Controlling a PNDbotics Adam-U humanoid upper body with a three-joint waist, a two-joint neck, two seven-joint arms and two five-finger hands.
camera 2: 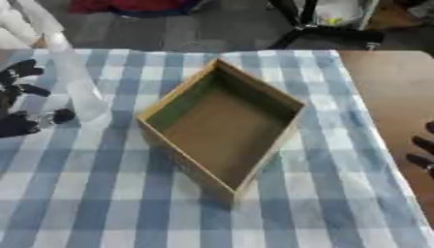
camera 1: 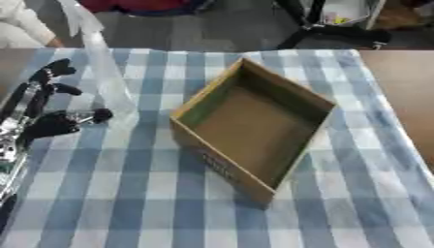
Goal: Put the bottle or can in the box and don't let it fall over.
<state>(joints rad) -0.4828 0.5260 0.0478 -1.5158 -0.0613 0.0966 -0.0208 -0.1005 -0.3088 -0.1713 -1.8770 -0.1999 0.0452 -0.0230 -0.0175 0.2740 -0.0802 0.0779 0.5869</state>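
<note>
Standing upright left of the open brown cardboard box (camera 1: 254,127) on the checked desk (camera 1: 127,193): clear plastic bottle (camera 1: 108,80). Left hand (camera 1: 51,104) beside it, fingers spread, empty. Right hand (camera 2: 424,147) at right edge, state unclear.

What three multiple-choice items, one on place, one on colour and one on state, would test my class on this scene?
1. Where does the clear bottle stand?
A. inside the box
B. left of the box, by the left hand
C. on the bare wood

2. What colours is the tablecloth?
A. blue and white
B. red and white
C. plain green

3. What state is the cardboard box in?
A. open and empty
B. closed
C. holding a can

Answers: B, it rises beside the left hand; A, checked stripes show; A, its bare bottom shows.
</note>
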